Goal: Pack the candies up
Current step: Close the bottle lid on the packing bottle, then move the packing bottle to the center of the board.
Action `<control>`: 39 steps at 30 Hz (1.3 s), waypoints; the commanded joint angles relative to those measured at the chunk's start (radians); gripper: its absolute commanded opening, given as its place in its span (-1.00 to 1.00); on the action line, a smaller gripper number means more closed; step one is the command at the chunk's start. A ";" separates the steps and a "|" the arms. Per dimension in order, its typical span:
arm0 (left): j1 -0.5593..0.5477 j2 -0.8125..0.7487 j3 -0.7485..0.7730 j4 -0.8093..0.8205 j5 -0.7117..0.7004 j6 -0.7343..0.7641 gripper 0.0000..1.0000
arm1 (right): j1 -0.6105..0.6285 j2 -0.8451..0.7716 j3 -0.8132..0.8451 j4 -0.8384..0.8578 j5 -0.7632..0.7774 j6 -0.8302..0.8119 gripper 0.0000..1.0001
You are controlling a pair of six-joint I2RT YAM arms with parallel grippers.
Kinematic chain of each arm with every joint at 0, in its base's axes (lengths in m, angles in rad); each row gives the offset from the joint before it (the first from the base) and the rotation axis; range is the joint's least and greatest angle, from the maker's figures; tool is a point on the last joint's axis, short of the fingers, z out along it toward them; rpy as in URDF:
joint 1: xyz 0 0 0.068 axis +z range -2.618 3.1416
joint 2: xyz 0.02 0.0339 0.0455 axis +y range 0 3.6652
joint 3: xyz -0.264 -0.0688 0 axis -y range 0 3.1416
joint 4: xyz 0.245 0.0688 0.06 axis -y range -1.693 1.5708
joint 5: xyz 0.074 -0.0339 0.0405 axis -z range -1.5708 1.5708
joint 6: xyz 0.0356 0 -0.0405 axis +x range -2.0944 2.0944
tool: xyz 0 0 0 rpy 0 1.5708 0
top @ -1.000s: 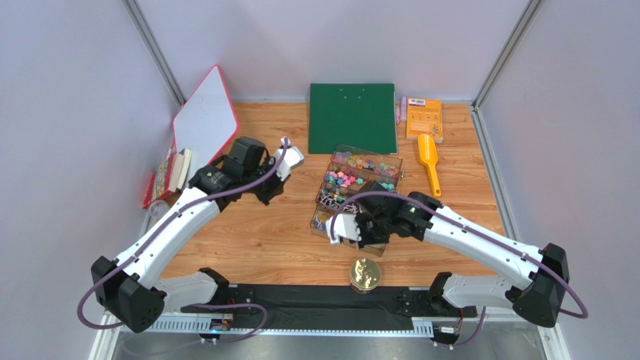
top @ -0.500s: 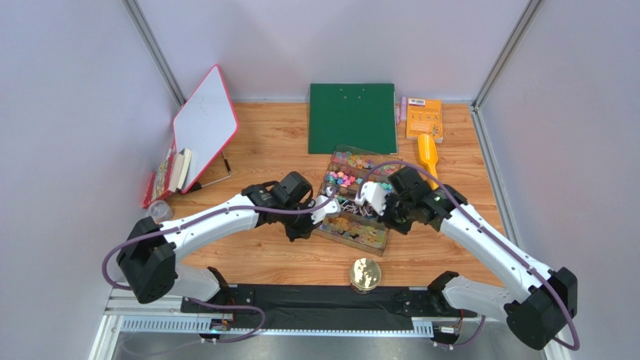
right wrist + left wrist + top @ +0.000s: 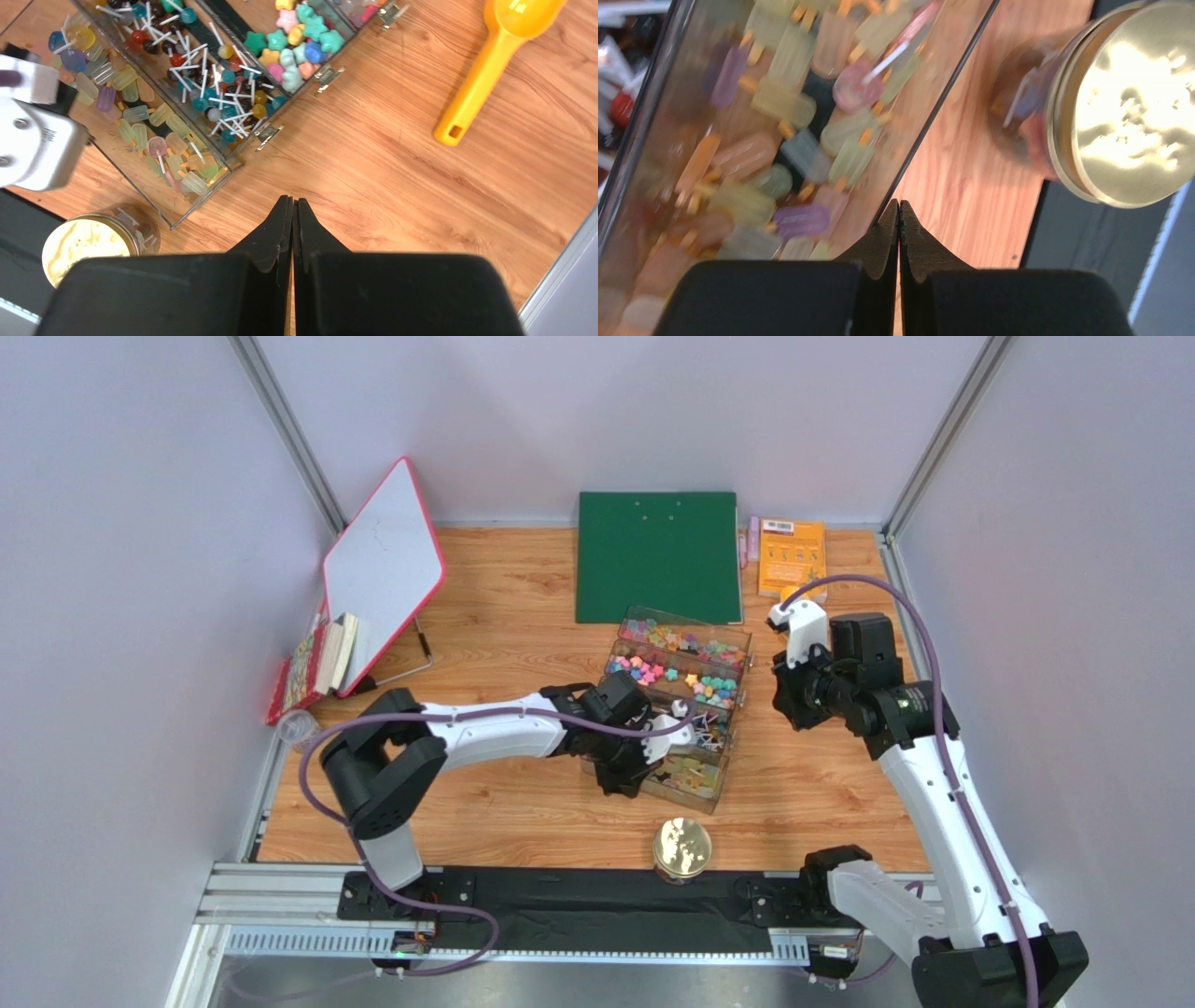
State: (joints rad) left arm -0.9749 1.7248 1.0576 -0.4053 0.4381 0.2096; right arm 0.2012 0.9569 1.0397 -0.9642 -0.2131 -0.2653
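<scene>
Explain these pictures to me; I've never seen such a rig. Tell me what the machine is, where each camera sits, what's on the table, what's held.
The machine is a left arm and a right arm, bolted side by side, each ending in a two-finger gripper. One picture looks down from above; the other two come from wrist cameras, so black fingers show at the bottom. On the wooden table sit a clear compartment box of candies, a yellow scoop, a gold-lidded jar and a green board. The left gripper and right gripper are both shut, holding nothing.
</scene>
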 commanded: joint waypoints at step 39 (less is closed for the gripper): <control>-0.025 -0.049 0.332 -0.096 -0.038 0.117 -0.15 | -0.056 -0.112 -0.012 -0.004 -0.088 -0.014 -1.00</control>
State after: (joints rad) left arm -0.9821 1.8664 1.3552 -0.5026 0.4885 0.2352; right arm 0.1490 0.8619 1.0191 -0.9756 -0.2939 -0.2600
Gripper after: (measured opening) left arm 0.331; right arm 0.006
